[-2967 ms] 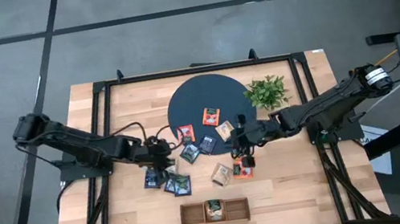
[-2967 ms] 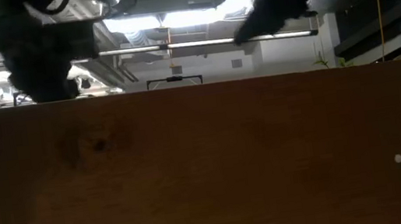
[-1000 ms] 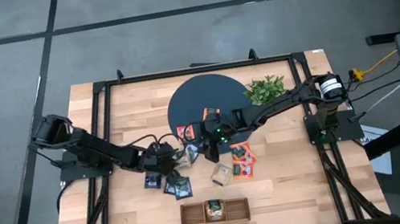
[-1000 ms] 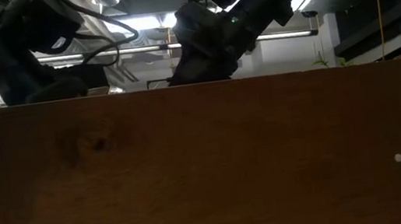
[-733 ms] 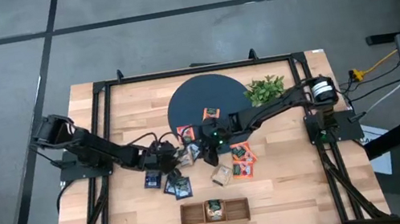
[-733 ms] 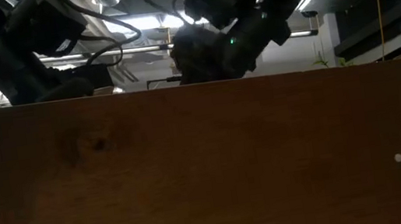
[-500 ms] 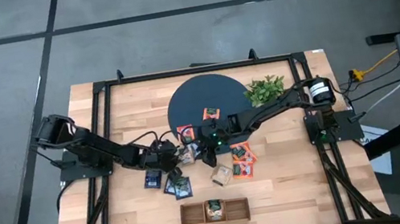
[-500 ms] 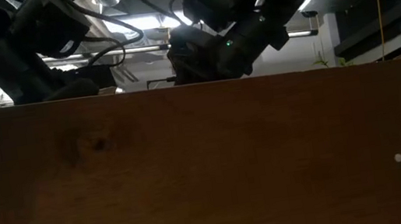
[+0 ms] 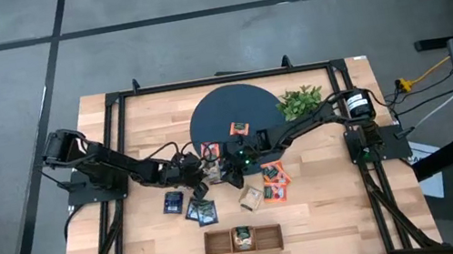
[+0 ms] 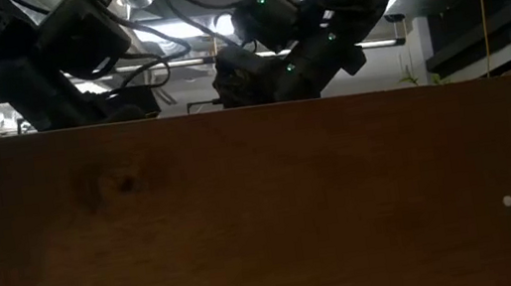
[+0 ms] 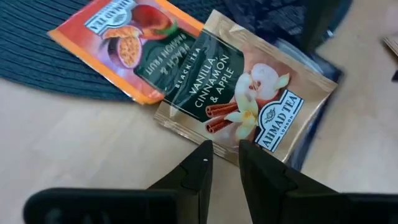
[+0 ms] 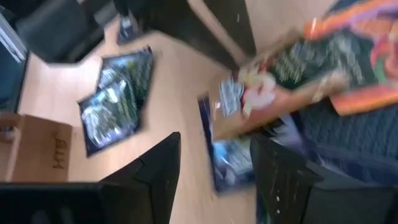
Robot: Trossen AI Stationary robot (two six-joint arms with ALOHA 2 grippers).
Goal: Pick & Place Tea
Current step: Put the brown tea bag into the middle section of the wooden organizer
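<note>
Two grippers meet at the front edge of the round dark mat, mid-table. The left gripper points at a beige vanilla-cinnamon sachet, its fingers set a narrow gap apart with nothing visibly between them; the sachet's edge lies just beyond the tips, and contact is uncertain from this angle. An orange-red sachet lies partly under the beige one, on the mat. The right gripper hovers with fingers about half open over a dark navy sachet beside the same beige one. Further sachets lie scattered on the wooden table; the wooden tray holds one in its middle compartment.
</note>
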